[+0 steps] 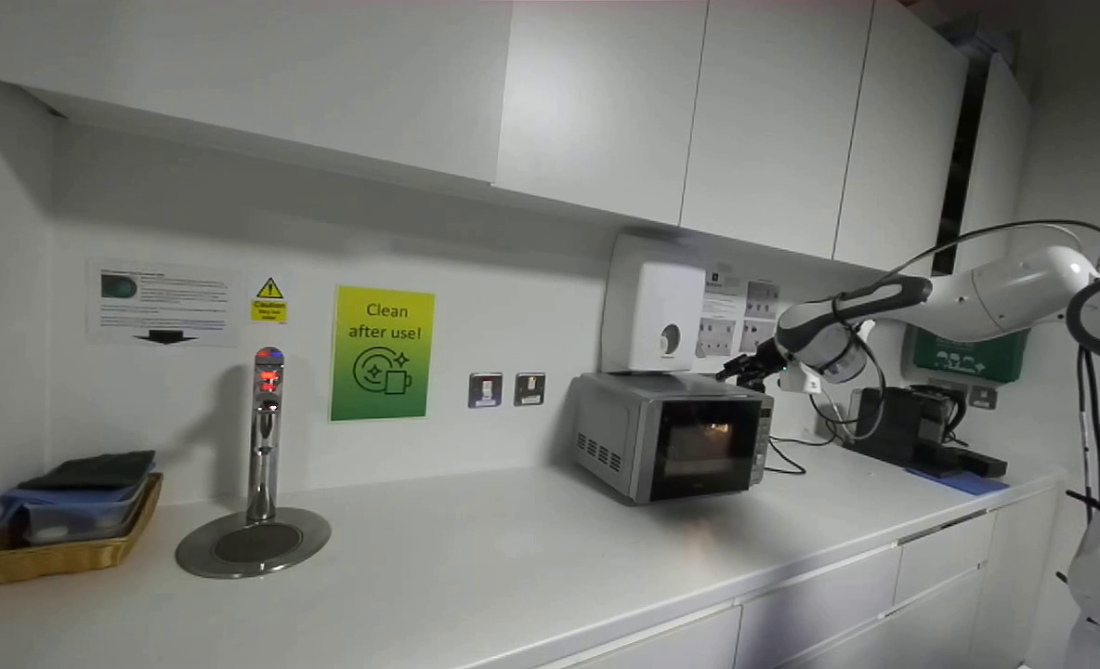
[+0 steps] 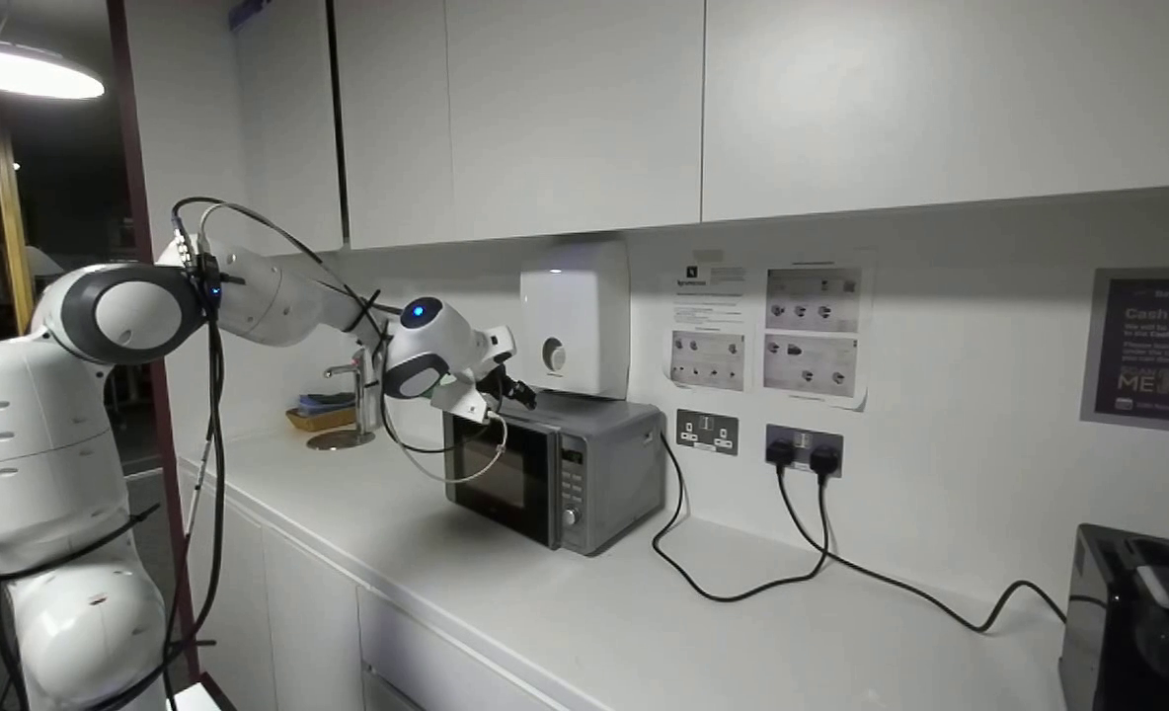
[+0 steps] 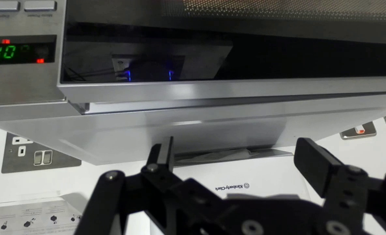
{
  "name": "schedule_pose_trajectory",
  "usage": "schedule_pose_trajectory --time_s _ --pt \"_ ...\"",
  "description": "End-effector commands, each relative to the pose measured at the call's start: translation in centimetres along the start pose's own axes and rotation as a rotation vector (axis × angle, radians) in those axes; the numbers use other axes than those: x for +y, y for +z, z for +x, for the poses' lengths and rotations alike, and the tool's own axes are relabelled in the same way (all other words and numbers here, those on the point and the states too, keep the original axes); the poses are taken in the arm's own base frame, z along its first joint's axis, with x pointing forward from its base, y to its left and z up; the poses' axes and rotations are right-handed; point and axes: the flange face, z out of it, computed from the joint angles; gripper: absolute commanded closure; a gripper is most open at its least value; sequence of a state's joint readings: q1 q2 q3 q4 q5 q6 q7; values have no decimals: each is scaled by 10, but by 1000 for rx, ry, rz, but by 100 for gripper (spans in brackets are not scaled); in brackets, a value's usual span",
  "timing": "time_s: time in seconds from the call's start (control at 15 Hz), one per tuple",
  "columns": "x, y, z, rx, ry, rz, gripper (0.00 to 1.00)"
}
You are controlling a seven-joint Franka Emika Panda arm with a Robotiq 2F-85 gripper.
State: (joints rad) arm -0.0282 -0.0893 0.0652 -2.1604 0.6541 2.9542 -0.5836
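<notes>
At the upper front edge of the grey microwave [image 2: 575, 464], my gripper [image 3: 235, 147] stands released.

Both black fingers [image 3: 313, 163] are spread well apart, empty, though from here I can't tell whether the tips touch the casing. Near them I see a narrow gap between the microwave's glass door [image 3: 232, 49] and its body, with a green display [image 3: 19, 50] lit beside the door. The microwave sits on the white countertop [image 2: 792, 642], just below and in front of a Kimberly-Clark dispenser [image 2: 575, 316] on the wall. Further out, two black plugs [image 2: 824, 460] sit in a wall socket [image 2: 803, 437], and well along the countertop a chrome tap [image 1: 264, 455] stands near a wicker basket [image 1: 62, 557].
</notes>
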Motion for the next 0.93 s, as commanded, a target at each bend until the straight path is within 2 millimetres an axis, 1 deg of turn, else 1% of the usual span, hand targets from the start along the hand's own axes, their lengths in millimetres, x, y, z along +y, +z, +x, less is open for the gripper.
schedule_pose_trajectory --time_s 0.0,0.27,0.87 --pt "6 7 9 16 -11 -33 0" --pt "7 13 7 -4 -28 -44 0" --pt "15 20 0 -43 -49 -71 0"
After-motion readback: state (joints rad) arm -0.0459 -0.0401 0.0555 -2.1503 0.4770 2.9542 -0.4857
